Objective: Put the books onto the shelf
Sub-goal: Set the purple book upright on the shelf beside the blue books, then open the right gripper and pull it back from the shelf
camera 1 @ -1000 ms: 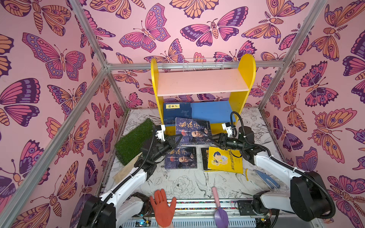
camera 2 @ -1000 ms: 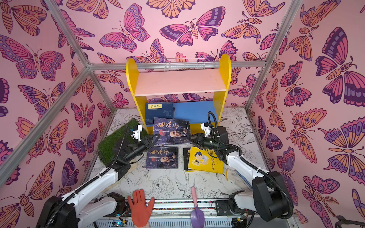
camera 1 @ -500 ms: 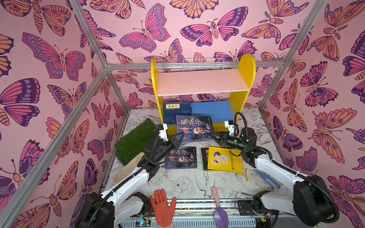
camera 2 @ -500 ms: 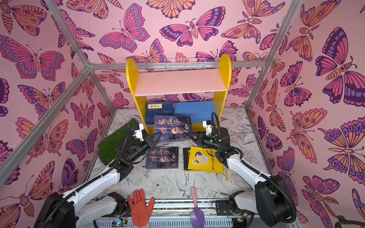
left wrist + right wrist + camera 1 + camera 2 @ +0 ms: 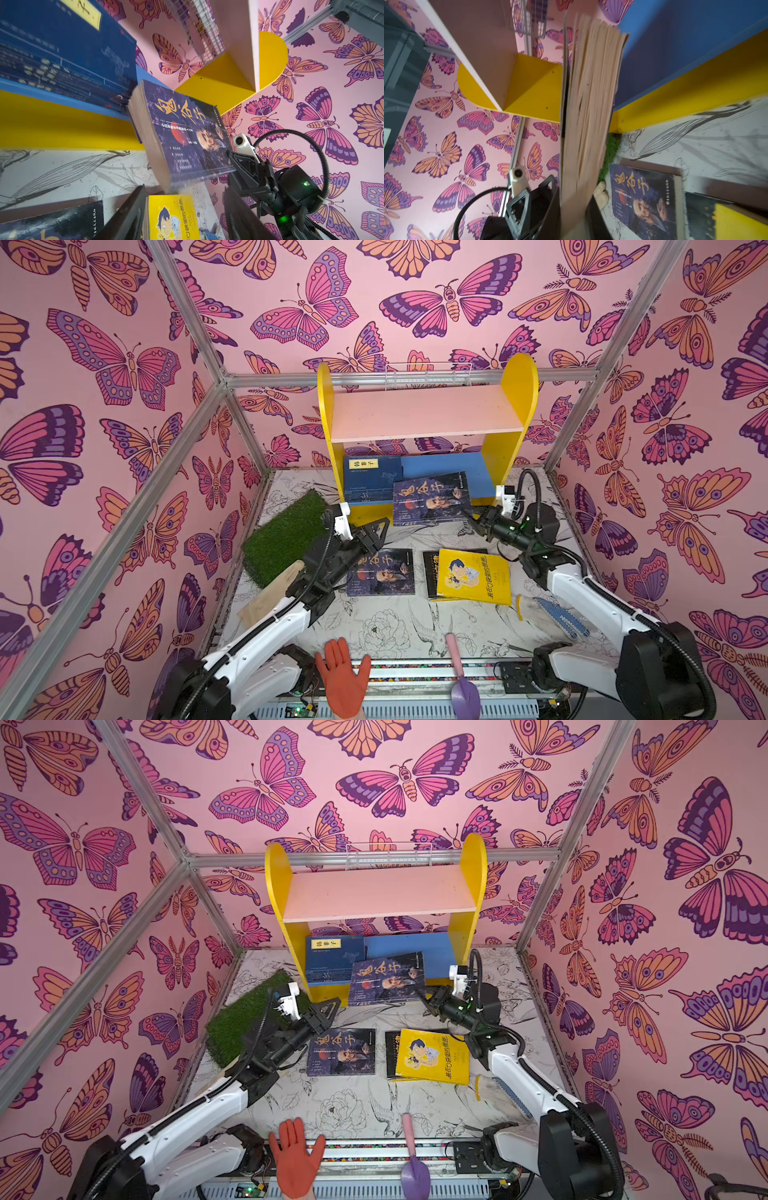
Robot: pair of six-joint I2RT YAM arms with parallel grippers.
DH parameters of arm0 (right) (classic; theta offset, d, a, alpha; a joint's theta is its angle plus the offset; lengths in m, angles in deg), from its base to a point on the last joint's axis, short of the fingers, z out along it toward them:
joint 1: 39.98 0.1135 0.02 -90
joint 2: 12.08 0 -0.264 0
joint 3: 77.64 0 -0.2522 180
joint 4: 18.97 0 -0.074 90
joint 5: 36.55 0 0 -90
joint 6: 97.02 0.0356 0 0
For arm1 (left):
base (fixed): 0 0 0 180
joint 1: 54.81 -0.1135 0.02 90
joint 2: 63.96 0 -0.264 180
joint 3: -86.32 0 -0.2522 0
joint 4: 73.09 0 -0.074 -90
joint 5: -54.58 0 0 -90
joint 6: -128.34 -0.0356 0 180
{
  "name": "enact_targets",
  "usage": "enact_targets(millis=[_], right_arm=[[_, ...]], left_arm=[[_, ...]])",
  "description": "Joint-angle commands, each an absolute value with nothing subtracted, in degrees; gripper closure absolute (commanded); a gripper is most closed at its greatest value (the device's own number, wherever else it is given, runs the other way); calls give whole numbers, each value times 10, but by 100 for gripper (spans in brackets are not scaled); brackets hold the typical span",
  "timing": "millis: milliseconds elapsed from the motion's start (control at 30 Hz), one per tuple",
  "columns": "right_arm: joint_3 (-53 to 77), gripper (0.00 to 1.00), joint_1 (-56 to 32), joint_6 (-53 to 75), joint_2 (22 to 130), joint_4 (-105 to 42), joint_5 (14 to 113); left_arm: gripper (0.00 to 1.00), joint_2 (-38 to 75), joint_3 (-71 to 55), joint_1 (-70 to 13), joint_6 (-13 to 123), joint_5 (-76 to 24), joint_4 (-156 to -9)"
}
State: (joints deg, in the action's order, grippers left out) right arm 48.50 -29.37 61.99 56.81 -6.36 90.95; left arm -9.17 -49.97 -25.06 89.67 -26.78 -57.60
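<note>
The dark portrait book (image 5: 432, 499) lies tilted at the front of the shelf (image 5: 517, 406). Its far edge is over the blue lower board (image 5: 446, 470) and seems to rest there, just beside the navy book (image 5: 368, 481) already on that board. Its near edge hangs out above the tabletop (image 5: 395, 626). The long side of the book runs about parallel to the front of the shelf.

The right tool (image 5: 477, 517) is clenched on the near right corner of this book; in the right wrist view the page block (image 5: 587, 104) goes up from between the jaws. So the book reaches from this tool to the left and toward the back, and I judge that the coming move is a push straight to the back of the board.

The left tool (image 5: 379, 533) stands released and empty, near the book's near left corner but apart from it. A second portrait book (image 5: 382, 572) and a yellow cartoon book (image 5: 473, 576) wait flat on the tabletop.
</note>
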Motion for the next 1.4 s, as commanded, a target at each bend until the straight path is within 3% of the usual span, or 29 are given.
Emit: enact_targets(millis=[0, 233, 600, 900, 1067, 1367], right_arm=[[434, 100, -333, 575, 544, -82, 936], [361, 100, -349, 438, 590, -193, 924], [280, 100, -341, 422, 700, -167, 850], [222, 99, -315, 386, 752, -232, 780], [182, 63, -294, 370, 774, -313, 683], [140, 39, -266, 371, 796, -453, 515]], left_arm=[[38, -140, -518, -251, 876, -316, -642], [36, -207, -548, -257, 880, -360, -713], [36, -209, -548, -260, 876, -349, -724], [36, -203, -550, -261, 880, -343, -723], [36, -198, -547, -261, 880, -334, -723], [36, -192, -548, -261, 888, -328, -719]])
